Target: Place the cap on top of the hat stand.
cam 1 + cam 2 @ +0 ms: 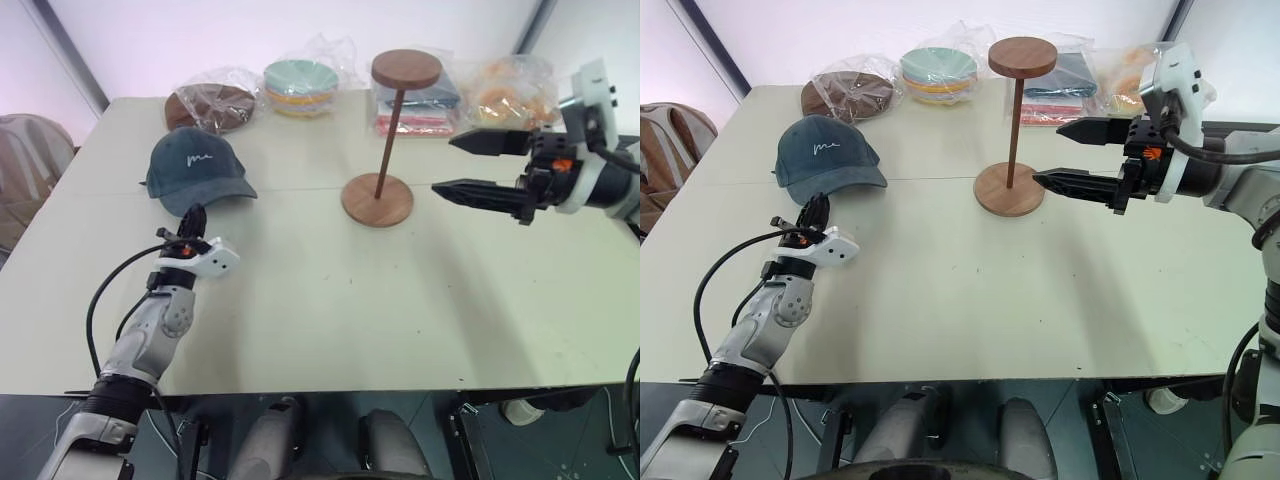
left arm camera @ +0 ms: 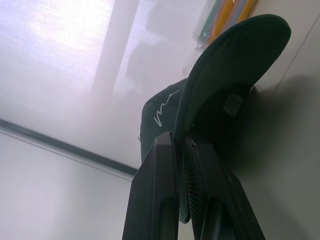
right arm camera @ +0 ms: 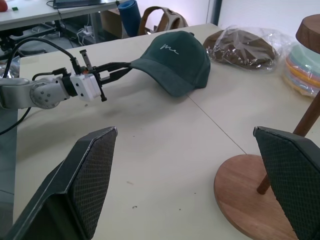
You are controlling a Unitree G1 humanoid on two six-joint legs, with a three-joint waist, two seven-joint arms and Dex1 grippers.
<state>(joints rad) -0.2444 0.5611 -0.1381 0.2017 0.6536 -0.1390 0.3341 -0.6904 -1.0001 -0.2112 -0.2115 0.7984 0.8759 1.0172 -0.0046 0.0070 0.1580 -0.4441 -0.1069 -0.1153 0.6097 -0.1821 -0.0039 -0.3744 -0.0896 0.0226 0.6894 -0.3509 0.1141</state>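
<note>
The dark teal cap point(image 1: 190, 165) with white cursive stitching rests on the table's left side, brim toward me. My left gripper point(image 1: 193, 218) is shut on the front edge of the brim; in the left wrist view the brim point(image 2: 225, 70) runs between the two black fingers point(image 2: 160, 170). The right wrist view shows the same pinch on the cap point(image 3: 175, 62), with the brim lifted slightly off the table. The brown wooden hat stand point(image 1: 385, 130) stands upright mid-table with a bare top disc. My right gripper point(image 1: 444, 165) hovers open just right of the stand's base point(image 3: 245, 200).
Along the table's far edge lie a bagged dark brown plate point(image 1: 210, 105), a bagged stack of pastel bowls point(image 1: 300, 85), bagged folded items point(image 1: 430, 105) and a bagged orange thing point(image 1: 505, 95). A chair point(image 1: 30, 160) stands left of the table.
</note>
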